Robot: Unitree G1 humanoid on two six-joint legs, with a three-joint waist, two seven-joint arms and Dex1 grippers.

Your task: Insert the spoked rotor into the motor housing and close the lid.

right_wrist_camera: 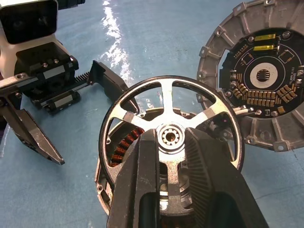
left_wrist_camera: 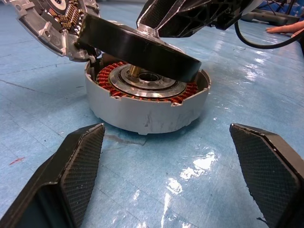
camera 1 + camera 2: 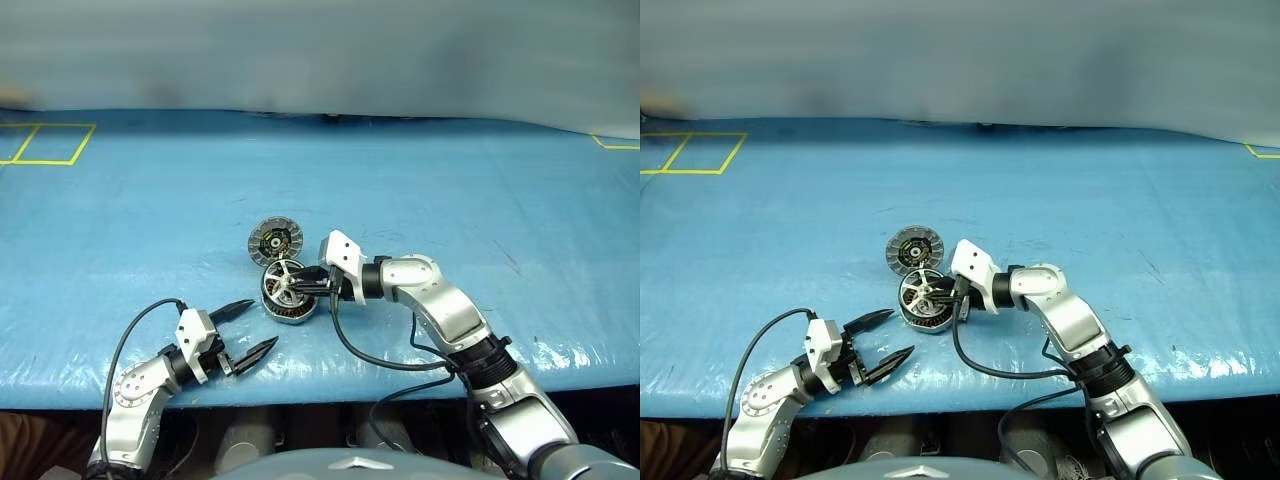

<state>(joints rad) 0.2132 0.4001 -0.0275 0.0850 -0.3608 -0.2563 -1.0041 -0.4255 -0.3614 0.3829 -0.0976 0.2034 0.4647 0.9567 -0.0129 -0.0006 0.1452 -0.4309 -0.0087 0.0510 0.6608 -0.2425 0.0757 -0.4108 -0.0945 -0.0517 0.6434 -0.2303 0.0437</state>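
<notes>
The rotor (image 1: 171,137) sits tilted over the housing (image 2: 142,111), one edge resting low on the rim and the other lifted, so I judge it is not yet seated on the copper windings. I have it in my right gripper (image 1: 173,178), whose two fingers are closed on the hub. The housing stands on the blue table (image 3: 480,200) near its front edge, roughly in the middle. The lid (image 3: 275,241) lies just beyond it, slightly to the left, touching or almost touching its rim, circuit face up. My left gripper (image 3: 246,329) waits near and to the left of the housing, fingers spread wide, holding nothing. I am in the insertion step: next I need to level the rotor, centre its shaft in the housing's central hole and press it down flat before letting go, then fetch the lid.
</notes>
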